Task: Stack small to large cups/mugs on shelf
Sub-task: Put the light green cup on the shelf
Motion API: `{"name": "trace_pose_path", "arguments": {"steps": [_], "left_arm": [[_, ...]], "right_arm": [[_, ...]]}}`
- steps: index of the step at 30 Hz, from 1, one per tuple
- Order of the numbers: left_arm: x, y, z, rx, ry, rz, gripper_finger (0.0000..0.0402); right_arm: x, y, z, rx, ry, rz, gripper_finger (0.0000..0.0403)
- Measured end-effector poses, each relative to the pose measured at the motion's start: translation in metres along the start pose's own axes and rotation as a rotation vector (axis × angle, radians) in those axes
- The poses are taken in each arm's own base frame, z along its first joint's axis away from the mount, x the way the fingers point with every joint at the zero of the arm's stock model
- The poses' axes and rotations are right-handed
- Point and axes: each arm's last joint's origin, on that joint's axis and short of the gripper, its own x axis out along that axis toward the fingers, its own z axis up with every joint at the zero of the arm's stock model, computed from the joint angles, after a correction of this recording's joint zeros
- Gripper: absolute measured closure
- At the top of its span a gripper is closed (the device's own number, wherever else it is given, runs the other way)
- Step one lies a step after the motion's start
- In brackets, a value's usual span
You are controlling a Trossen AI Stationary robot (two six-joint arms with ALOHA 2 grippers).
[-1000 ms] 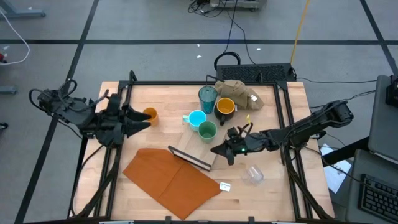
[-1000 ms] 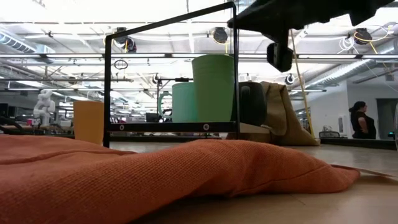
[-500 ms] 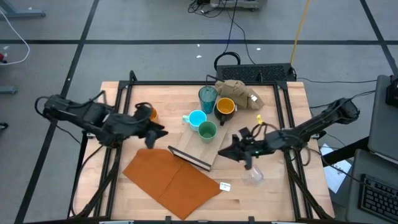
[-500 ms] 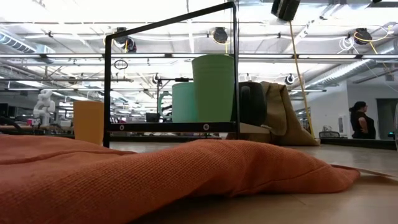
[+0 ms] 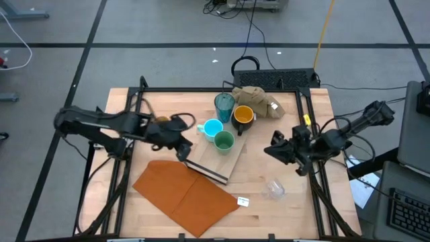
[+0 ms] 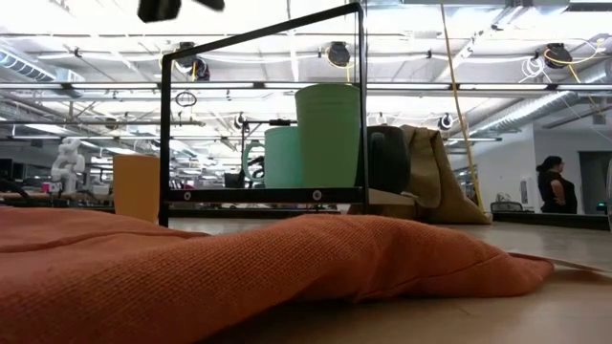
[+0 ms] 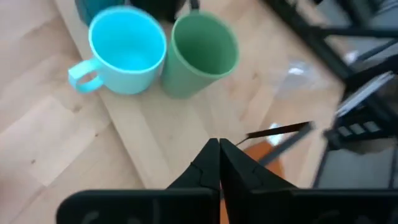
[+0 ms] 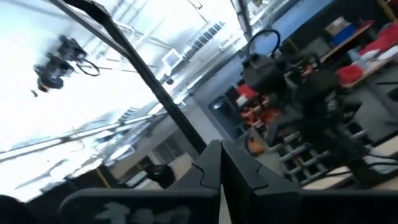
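The pale shelf (image 5: 218,160) lies flat mid-table, its dark strip (image 5: 205,173) at the near end. The light blue mug (image 7: 127,50) and green cup (image 7: 204,53) stand on its far end. The teal tumbler (image 5: 224,104) and dark yellow-lined mug (image 5: 242,115) stand just beyond. The orange cup (image 5: 162,121) stands left of them, partly behind my left arm. The clear glass (image 5: 273,189) lies on its side near right. My left gripper (image 7: 219,149) hovers shut and empty over the shelf's near left part. My right gripper (image 8: 219,152), shut and empty, points upward at the table's right.
An orange-brown sheet (image 5: 185,195) covers the near left of the table, beside the shelf. A tan cloth lump (image 5: 259,99) sits at the far edge. Black frame rails (image 5: 138,101) run along both sides. A person (image 6: 555,186) stands far off in the room.
My left gripper has swung from beside the orange cup toward the table's right and down over the shelf, tipping downward, and has shut. My right gripper has pulled back from the shelf toward the right edge, risen and tipped upward. No cup has moved.
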Motion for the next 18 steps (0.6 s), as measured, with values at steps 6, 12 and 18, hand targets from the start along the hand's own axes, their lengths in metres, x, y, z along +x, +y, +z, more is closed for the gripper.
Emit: {"name": "trace_pose_path", "arguments": {"steps": [6,12,18], "left_arm": [[0.050,0.002,0.004,0.020,0.153,0.033,0.0400],[0.086,-0.001,0.004,0.012,0.231,0.008,0.0400],[0.112,0.004,0.006,-0.010,0.246,0.050,0.0401]], "right_arm": [[-0.007,0.003,0.002,-0.019,0.013,-0.027,0.0403],[-0.008,0.007,-0.002,-0.012,0.036,-0.010,0.0403],[-0.009,0.009,-0.006,-0.017,0.043,-0.019,0.0403]]}}
